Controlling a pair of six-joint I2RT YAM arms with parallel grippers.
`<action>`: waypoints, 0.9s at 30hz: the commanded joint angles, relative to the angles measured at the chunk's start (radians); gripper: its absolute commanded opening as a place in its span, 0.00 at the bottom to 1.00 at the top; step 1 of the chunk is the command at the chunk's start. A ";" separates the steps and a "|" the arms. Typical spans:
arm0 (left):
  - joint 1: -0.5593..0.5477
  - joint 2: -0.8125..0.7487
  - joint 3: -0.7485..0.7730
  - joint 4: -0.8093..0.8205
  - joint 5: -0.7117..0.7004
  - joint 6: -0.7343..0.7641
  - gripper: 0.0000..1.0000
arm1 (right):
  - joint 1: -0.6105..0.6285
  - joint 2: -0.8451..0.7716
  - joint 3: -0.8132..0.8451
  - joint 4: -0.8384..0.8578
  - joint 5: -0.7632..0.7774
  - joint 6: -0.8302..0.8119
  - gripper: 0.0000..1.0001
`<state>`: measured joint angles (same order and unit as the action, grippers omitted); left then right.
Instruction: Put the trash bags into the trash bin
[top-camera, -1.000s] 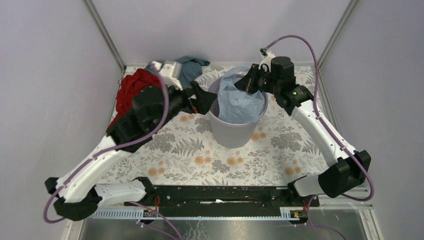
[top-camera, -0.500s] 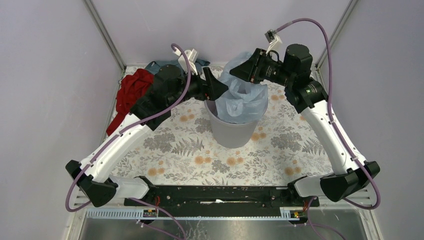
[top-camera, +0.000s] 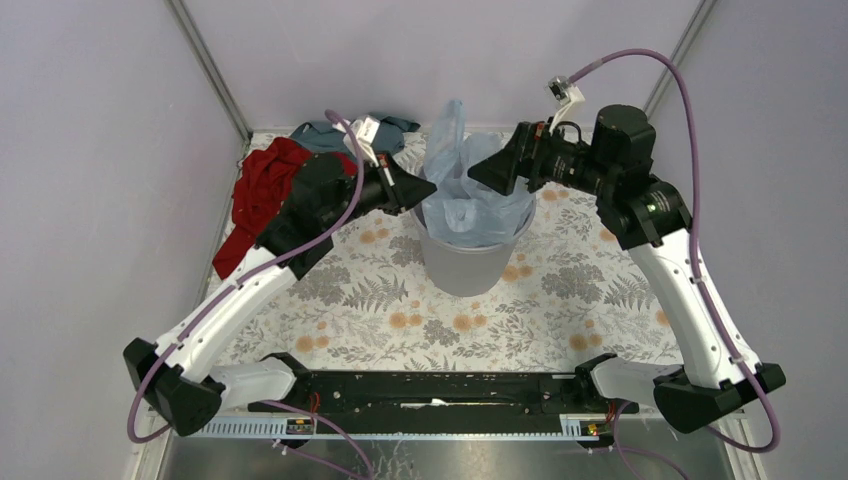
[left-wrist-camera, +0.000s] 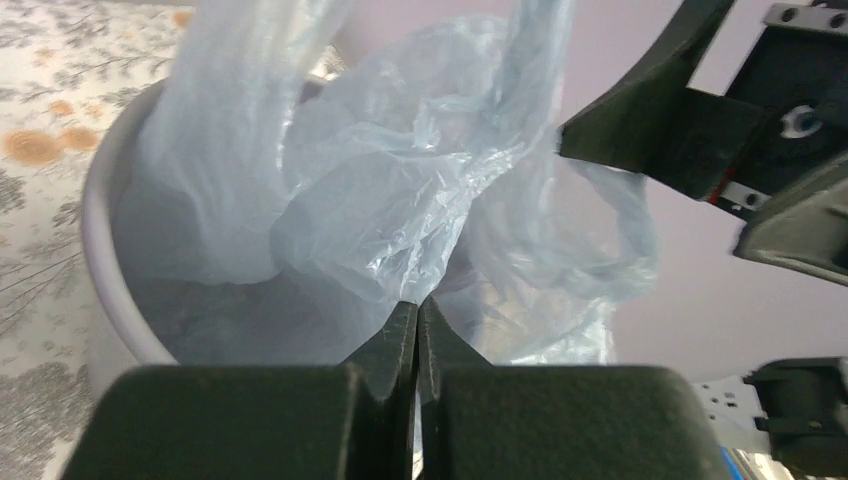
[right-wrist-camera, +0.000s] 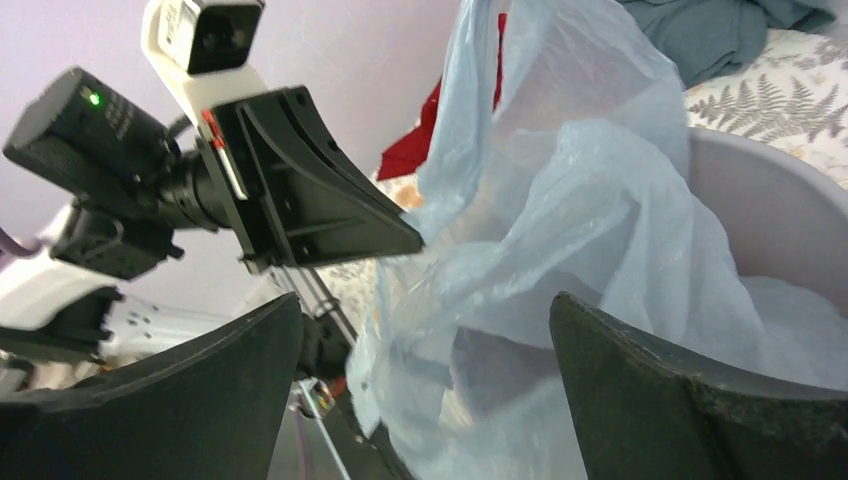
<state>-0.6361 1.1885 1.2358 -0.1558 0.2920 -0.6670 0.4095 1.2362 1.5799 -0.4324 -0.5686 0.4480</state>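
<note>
The light grey trash bin (top-camera: 465, 262) stands mid-table on the fern-print cloth. The pale blue trash bag (top-camera: 470, 200) sits partly in it, bulging over the rim, with one strip standing up (top-camera: 452, 118). My left gripper (top-camera: 425, 188) is at the bin's left rim, shut; in the left wrist view its tips (left-wrist-camera: 417, 304) pinch a fold of the bag (left-wrist-camera: 400, 200) above the bin's rim (left-wrist-camera: 100, 230). My right gripper (top-camera: 480, 172) hovers over the bin's right side, open; the bag (right-wrist-camera: 580, 200) lies loose between its wide-apart jaws (right-wrist-camera: 425, 305).
A red cloth (top-camera: 262, 185) and a teal-grey cloth (top-camera: 318, 133) lie heaped at the table's back left, behind the left arm. The enclosure walls stand close on both sides and behind. The two grippers face each other about a hand's width apart over the bin.
The left gripper came up to the bin's rim and shut on the bag. The right gripper opened, let the bag go and rose. The bag's top strip now stands higher.
</note>
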 joint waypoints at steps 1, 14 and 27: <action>0.013 -0.102 -0.107 0.259 0.061 -0.082 0.00 | 0.003 -0.068 0.053 -0.128 -0.018 -0.247 1.00; 0.023 -0.144 -0.272 0.511 0.111 -0.253 0.00 | 0.342 0.020 0.268 -0.336 0.494 -0.633 0.91; 0.023 -0.190 -0.382 0.611 0.115 -0.313 0.00 | 0.519 0.284 0.417 -0.401 1.021 -0.567 0.63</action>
<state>-0.6201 1.0172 0.8669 0.3534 0.3786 -0.9501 0.9169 1.4811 1.9709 -0.8516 0.2085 -0.2150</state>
